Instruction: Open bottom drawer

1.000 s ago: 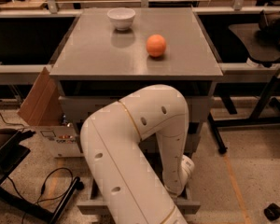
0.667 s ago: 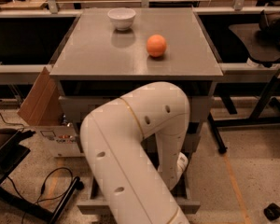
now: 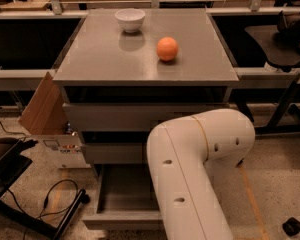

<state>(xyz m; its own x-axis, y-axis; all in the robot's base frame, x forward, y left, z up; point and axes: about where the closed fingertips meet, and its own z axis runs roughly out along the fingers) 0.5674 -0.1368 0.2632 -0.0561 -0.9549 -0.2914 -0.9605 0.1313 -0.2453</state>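
Observation:
The grey cabinet (image 3: 140, 59) has three drawers. The bottom drawer (image 3: 124, 188) stands pulled out toward me, its plain grey box interior showing and its flat front (image 3: 121, 219) low in the view. The middle drawer front (image 3: 115, 153) and the top drawer front (image 3: 110, 116) sit further back above it. My white arm (image 3: 200, 164) bends from the right of the cabinet down to the bottom edge and covers the drawer's right part. My gripper is hidden, out of view behind or below the arm.
A white bowl (image 3: 130, 20) and an orange (image 3: 167, 49) sit on the cabinet top. A cardboard box (image 3: 42, 109) leans at the cabinet's left. Cables (image 3: 55, 199) and a black stand lie on the floor at left. A dark chair (image 3: 285, 44) stands at right.
My arm has swung to the right and now uncovers the open bottom drawer. The wrist, seen low at the cabinet's front before, no longer shows.

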